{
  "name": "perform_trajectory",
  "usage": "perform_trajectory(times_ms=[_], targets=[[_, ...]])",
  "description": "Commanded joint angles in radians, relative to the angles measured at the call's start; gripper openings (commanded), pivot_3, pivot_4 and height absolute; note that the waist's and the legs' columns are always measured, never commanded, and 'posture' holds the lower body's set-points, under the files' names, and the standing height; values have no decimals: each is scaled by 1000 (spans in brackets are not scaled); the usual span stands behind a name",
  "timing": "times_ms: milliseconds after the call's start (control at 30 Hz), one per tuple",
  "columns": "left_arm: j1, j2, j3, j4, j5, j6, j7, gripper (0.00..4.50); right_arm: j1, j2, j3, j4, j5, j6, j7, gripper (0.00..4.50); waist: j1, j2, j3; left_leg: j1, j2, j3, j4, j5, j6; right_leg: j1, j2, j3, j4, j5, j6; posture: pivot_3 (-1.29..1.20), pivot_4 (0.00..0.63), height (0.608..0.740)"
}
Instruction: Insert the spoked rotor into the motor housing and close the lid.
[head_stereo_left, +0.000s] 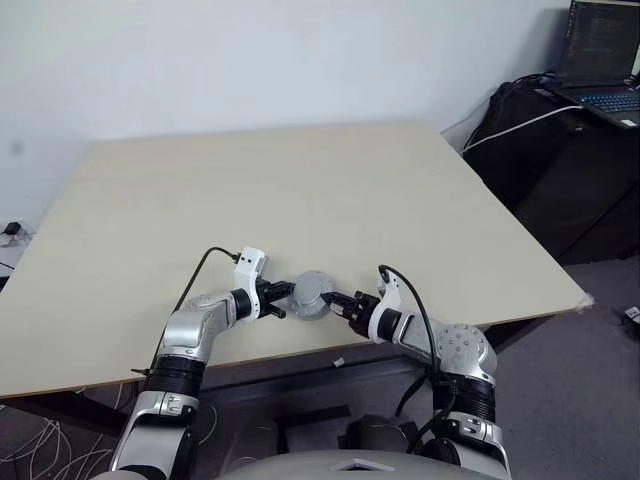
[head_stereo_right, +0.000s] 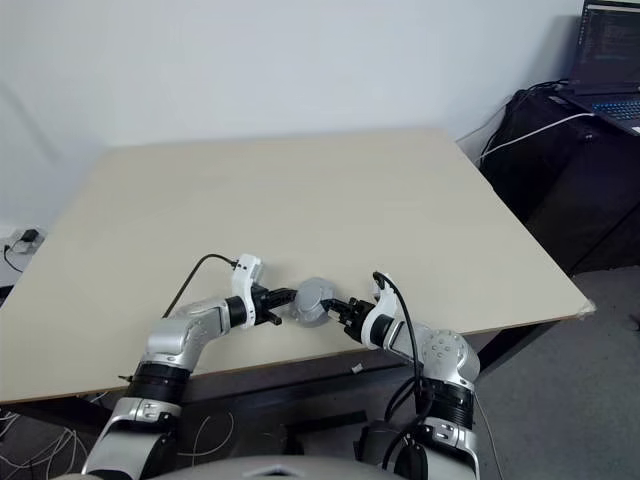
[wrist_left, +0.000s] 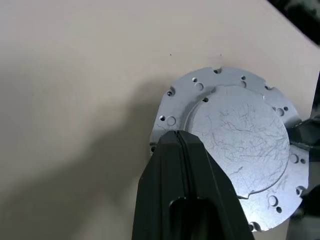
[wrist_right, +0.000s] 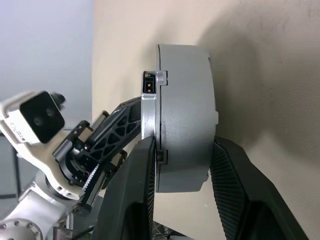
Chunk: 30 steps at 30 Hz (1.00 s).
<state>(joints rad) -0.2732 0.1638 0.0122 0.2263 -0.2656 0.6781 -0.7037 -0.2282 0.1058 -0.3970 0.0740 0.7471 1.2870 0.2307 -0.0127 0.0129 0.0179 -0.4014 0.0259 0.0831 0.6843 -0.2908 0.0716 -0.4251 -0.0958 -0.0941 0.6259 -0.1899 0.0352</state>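
The right gripper (wrist_right: 182, 165) is pinching the closed motor housing (wrist_right: 182, 115) while the left gripper (wrist_left: 182, 145), fingers pressed together, is pressing the lid (wrist_left: 240, 130) home at 9 o'clock; final seating is judged next.

Both arms reached inward over the tabletop's near edge, forearms angled toward each other; the left gripper (head_stereo_left: 284, 299) had its fingers (wrist_left: 182, 190) pressed together; the right gripper (wrist_right: 182, 165) held its jaws apart, clamping a grey disc.

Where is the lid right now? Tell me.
The lid is at the table's near edge in the head views, held between the right gripper and the shut left gripper, which presses its flat face.
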Motion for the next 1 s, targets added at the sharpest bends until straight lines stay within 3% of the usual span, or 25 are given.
perform_trajectory(times_ms=[33, 333, 567, 767, 1000], targets=[[-2, -35, 27, -134, -90, 11, 12, 0, 22, 79, 47, -26, 24, -16, -15, 1285, 0, -1, 1, 0, 0, 0, 0, 0, 0, 0, 0, 0, 0, 0, 0, 0, 0, 740], [66, -157, 243, -283, -316, -23, 168, 0, 35, 73, 46, -21, 55, -34, -38, 1284, -8, -1, 1, 0, 1, 1, 0, 0, 0, 0, 1, 1, 0, -2, 4, 0, 0, 740], [243, -233, 338, -388, -549, 68, 239, 0, 30, 73, 39, -31, 102, -48, -45, 1281, -8, -2, 2, 0, 0, 1, 0, 0, 1, 0, 1, 2, -1, -3, 4, 0, 0, 740], [389, -253, 344, -387, -632, 98, 284, 1939, -7, 76, 35, -31, 138, -68, -54, 1254, -9, -4, 4, 0, 0, 1, 0, 0, 1, -1, 1, 1, -1, -3, 4, 0, 0, 740], [483, -301, 377, -395, -826, 119, 326, 4269, -25, 75, 23, -27, 178, -72, -68, 1233, -10, -5, 6, 0, 1, 1, 0, 0, 0, -3, 1, 1, -1, -3, 3, 0, 0, 740]])
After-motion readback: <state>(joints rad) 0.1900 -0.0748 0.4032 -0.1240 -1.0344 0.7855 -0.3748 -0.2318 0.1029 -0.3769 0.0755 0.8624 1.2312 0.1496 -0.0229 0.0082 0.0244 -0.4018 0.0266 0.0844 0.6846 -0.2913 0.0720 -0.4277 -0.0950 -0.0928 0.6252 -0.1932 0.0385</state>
